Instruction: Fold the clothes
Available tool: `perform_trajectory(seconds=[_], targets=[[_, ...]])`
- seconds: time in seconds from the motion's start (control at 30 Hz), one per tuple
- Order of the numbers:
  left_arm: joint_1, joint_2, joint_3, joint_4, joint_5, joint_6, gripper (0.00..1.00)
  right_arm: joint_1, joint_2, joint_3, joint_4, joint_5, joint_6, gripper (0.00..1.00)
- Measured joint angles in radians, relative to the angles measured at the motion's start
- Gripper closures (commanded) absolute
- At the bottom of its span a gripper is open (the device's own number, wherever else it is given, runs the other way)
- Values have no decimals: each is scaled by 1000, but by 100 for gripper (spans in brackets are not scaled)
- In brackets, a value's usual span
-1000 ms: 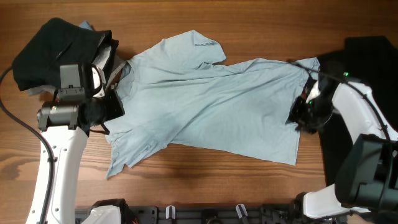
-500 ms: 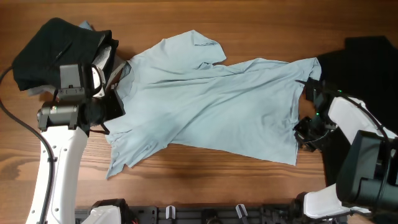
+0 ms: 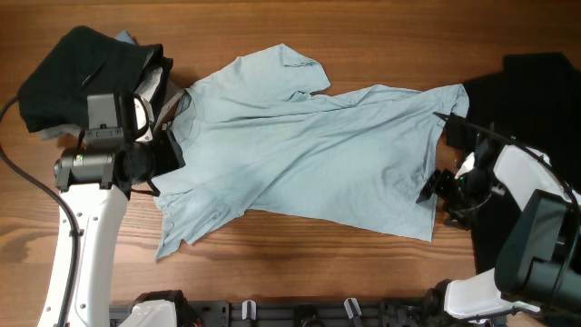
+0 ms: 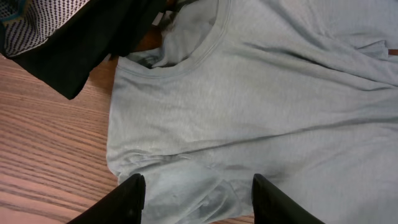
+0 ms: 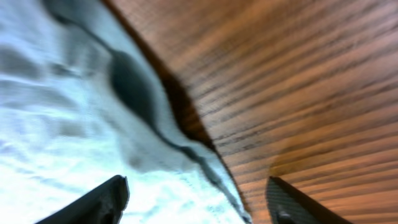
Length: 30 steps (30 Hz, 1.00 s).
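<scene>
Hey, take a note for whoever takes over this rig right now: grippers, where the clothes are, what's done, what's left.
Left gripper: open, empty, over the blue shirt near its collar.
Right gripper: open, empty, over the shirt's hem edge.
The shirt lies spread, wrinkled, across the table; dark bundle at the left end, black shirt at the right.
Done: no fold visible.
Left: smooth and fold everything.

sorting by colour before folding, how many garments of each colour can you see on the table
pale blue t-shirt: 1
black: 2, black bundle at left, black garment at right
grey patterned cloth in that bundle: 1
total: 4 visible
</scene>
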Motion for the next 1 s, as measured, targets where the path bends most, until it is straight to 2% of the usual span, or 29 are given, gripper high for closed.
perform_trajectory(seconds=[0.07, 0.13, 0.2, 0.27, 0.37, 0.4, 0.43, 0.5, 0.53, 0.87, 1.0], targets=[[0, 0, 0, 0, 0, 0, 44, 0, -1, -22, -2, 14, 37, 43], [0, 0, 0, 0, 0, 0, 43, 0, -7, -36, -5, 37, 82, 59], [0, 0, 0, 0, 0, 0, 42, 0, -9, -42, -4, 58, 111, 86], [0, 0, 0, 2, 0, 0, 42, -7, -10, -44, -6, 71, 128, 96], [0, 0, 0, 2, -1, 0, 42, -21, -8, -33, -29, 94, 150, 96], [0, 0, 0, 3, -1, 0, 42, -31, -8, -25, -44, 113, 158, 95], [0, 0, 0, 4, -3, 0, 42, -43, -7, -9, -71, 137, 172, 82], [0, 0, 0, 6, -3, 0, 41, -72, -7, 40, -91, 174, 183, 34], [0, 0, 0, 7, -3, 0, 40, -78, -7, 57, -91, 180, 177, 30], [0, 1, 0, -17, -44, 0, 36, -80, -8, 113, -124, 186, 127, 28], [25, 25, 0, -21, -69, -6, 28, -80, -47, 163, -105, 100, 48, 28]])
